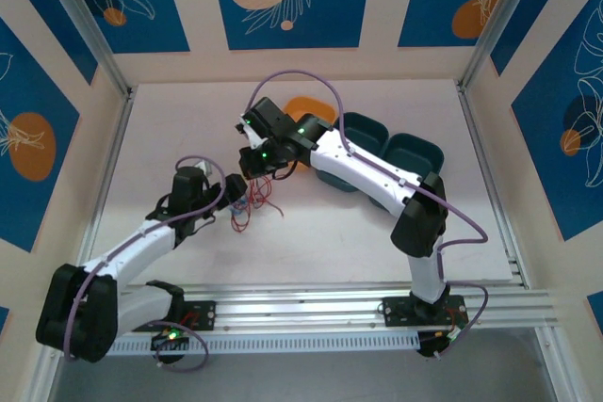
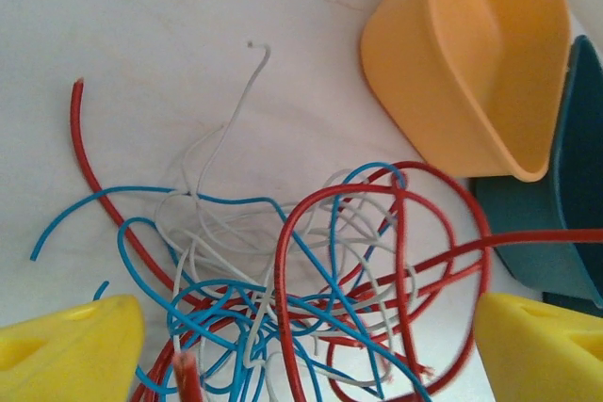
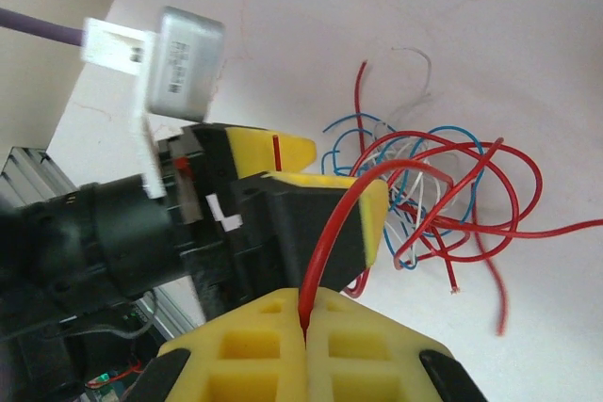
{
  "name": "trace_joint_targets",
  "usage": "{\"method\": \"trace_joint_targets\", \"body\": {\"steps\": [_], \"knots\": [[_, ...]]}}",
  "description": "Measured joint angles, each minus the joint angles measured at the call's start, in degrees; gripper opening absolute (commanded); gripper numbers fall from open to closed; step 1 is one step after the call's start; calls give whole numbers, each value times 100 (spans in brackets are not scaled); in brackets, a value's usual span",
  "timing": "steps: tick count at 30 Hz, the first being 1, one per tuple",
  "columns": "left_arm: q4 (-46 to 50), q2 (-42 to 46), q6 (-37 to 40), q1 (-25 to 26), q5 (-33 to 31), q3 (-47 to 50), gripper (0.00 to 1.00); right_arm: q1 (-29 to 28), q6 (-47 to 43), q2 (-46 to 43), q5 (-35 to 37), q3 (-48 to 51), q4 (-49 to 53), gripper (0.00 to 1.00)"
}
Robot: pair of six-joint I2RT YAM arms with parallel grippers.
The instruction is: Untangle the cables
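tangle of thin red, blue, whitish wires point(image 2: 311, 270); red strand point(image 3: 325, 242) arcs out into right gripper point(image 3: 306, 327), clamped on it; left gripper point(image 2: 301, 345) open astride tangle.

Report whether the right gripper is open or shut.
Shut. The right gripper has its yellow fingers pressed together, with a red cable pinched in the seam between them.

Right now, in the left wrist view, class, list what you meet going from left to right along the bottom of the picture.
One yellow finger of the left gripper → the tangle of red, blue and whitish cables → the other yellow finger.
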State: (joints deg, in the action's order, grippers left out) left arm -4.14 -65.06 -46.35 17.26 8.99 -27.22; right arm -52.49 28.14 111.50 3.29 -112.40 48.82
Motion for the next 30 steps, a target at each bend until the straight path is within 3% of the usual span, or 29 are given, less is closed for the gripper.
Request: {"method": "trace_joint_targets", "body": {"steps": [15,26,30], "knots": [[22,-376,-85,-2,-243,85,27,2,-393,-654,168,-199,-146,0],[127,-376,-133,-2,-503,85,26,46,-588,-1241,708,-2,-195,0],[212,-376,-138,-2,-533,85,34,127,-682,-1563,1038,151,-192,0]]}}
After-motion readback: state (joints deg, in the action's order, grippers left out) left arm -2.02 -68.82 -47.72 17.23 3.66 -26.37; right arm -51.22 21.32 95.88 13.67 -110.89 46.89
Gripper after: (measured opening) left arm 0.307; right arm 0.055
